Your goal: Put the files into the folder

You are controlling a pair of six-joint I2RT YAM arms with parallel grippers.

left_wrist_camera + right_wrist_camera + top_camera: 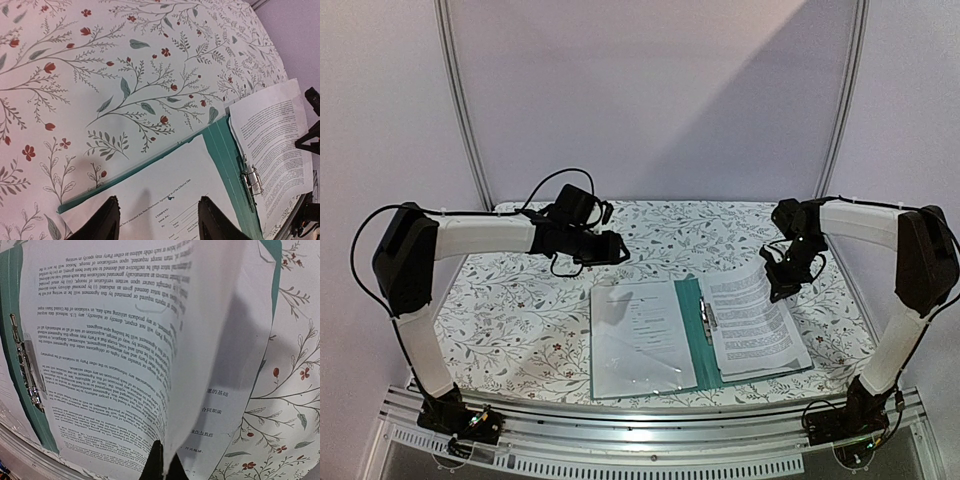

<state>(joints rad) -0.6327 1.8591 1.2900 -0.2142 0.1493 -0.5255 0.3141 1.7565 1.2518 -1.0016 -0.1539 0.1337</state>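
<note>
teal edges of the open folder (692, 345) show nearest me, with most of it covered by paper. left of the silver clip (708, 315), a sparsely printed sheet (640, 340) lies flat over the left cover. right of the clip, the densely printed files (765, 345) lie on the right cover, and the top sheet (740, 285) curls up off the stack at its far edge. my right gripper (780, 290) is clenched on that raised edge; its wrist view shows the fingers pinched tight on the paper. beyond and left of the clip, my left gripper (618, 250) hovers over the far edge of the flat sheet, fingers parted, grasping nothing.

i'd call this well along: paper sits on both covers, but the lifted sheet has to be laid down and squared up. i can't tell whether the clip bites any page, and the left sheet may need shifting under it. out from the clip on every side lies floral tablecloth (520, 300); nothing blocks either arm, though the floppy sheet could buckle.
</note>
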